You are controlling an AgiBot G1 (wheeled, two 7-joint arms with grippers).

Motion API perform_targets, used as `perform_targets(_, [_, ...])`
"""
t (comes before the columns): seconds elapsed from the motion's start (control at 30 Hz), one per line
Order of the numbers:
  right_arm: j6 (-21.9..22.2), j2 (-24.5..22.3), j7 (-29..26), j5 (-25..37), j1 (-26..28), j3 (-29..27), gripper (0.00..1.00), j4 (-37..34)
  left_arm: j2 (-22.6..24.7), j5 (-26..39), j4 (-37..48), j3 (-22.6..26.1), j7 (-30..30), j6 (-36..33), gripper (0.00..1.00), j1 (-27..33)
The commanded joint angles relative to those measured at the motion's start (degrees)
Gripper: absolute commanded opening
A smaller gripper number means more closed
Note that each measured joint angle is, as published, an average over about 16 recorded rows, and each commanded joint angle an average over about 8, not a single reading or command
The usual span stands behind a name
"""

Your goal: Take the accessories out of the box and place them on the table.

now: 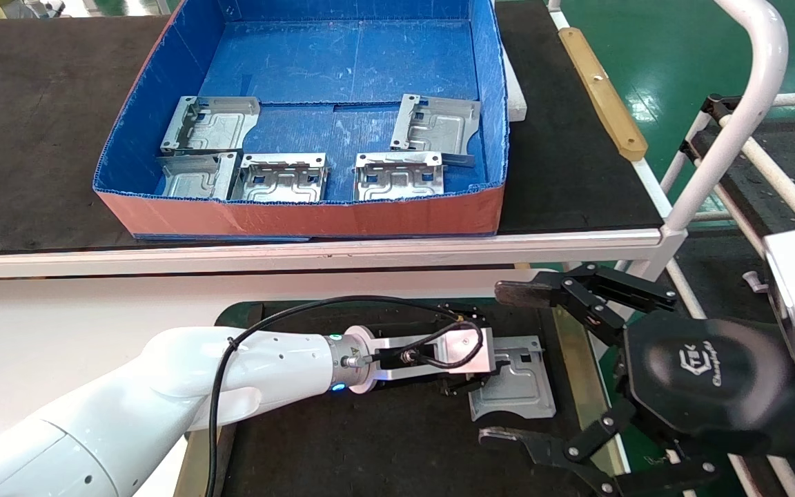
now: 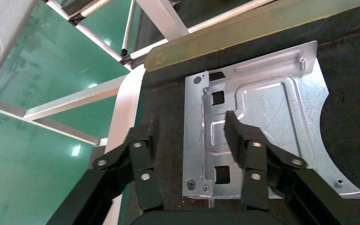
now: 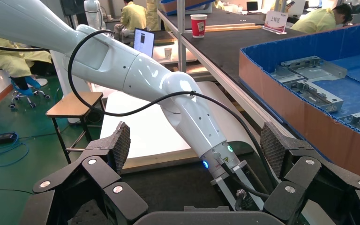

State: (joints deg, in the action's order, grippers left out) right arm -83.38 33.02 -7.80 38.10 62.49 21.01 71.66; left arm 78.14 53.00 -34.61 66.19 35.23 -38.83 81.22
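- Five silvery sheet-metal brackets lie inside the blue-lined box (image 1: 342,55): back-left bracket (image 1: 210,124), front-left bracket (image 1: 197,175), front-middle bracket (image 1: 283,177), front-right bracket (image 1: 399,176) and back-right bracket (image 1: 437,124).
- That box sits on the white-framed black-matted bench (image 1: 38,124), well apart from both arms.
- One more bracket (image 1: 516,386) lies flat on the lower black-matted bench (image 1: 370,442), near its tan side strip (image 1: 577,359).
- Left gripper (image 2: 192,136) is low over this bracket, jaws spread: one finger (image 2: 232,131) is over the sheet, the other off its edge above the mat; whether the finger touches the metal cannot be told.
- Right gripper (image 1: 508,366) hangs just beside that bracket, past the tan strip, jaws wide open and holding nothing.
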Motion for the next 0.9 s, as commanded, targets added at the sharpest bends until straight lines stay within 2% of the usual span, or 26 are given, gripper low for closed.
perform_targets(0.03, [0.0,0.0,0.0,0.0,0.0,0.0,1.0,0.0,0.1,0.1,0.1,0.1,0.1,0.1,1.0,0.1])
perform_targets(0.2, [0.0,0.0,0.0,0.0,0.0,0.0,1.0,0.0,-2.1,-0.5,-1.9,-2.5,-2.2,-2.3,1.0,-1.0])
perform_targets(0.8, [0.0,0.0,0.0,0.0,0.0,0.0,1.0,0.0,-15.1,-3.9,-13.7,-17.6,-16.1,-16.5,1.0,-6.9])
perform_targets(0.9, [0.0,0.0,0.0,0.0,0.0,0.0,1.0,0.0,-16.2,-4.2,-14.6,-18.9,-17.3,-17.7,1.0,-7.4])
